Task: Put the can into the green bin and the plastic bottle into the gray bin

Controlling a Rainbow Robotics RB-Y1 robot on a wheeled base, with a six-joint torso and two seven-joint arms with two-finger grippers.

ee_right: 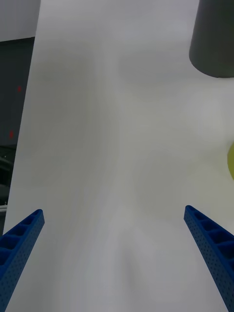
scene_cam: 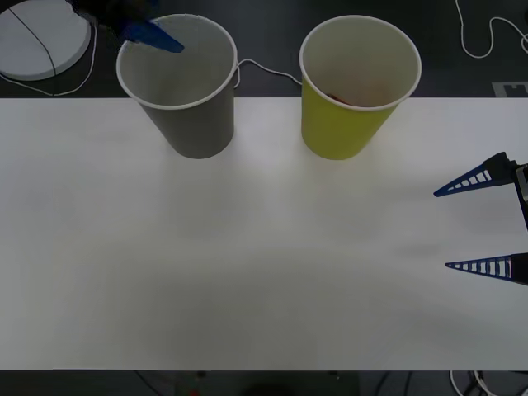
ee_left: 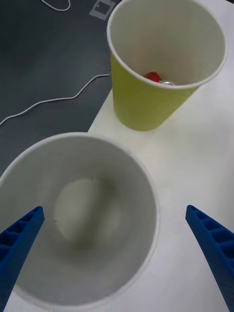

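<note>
- Can already lies at the bottom of the green bin — a red body and a silver top show past the rim in the left wrist view.
- Gray bin stands left of the green one on the white tabletop, near it but not touching; its pale inside looks bare from above, and I cannot make out a plastic bottle anywhere.
- Left gripper hovers right over the mouth of the gray bin, jaws spread wide with nothing between them.
- Right gripper waits at the right edge of the tabletop, well apart from both bins, jaws wide open and empty.
- Handling, as a judgement: the can is light, stiff and smooth, best pinched across its round side; the paper bins are light and would tip or dent easily — any reach into them should stay clear of the rims.
</note>
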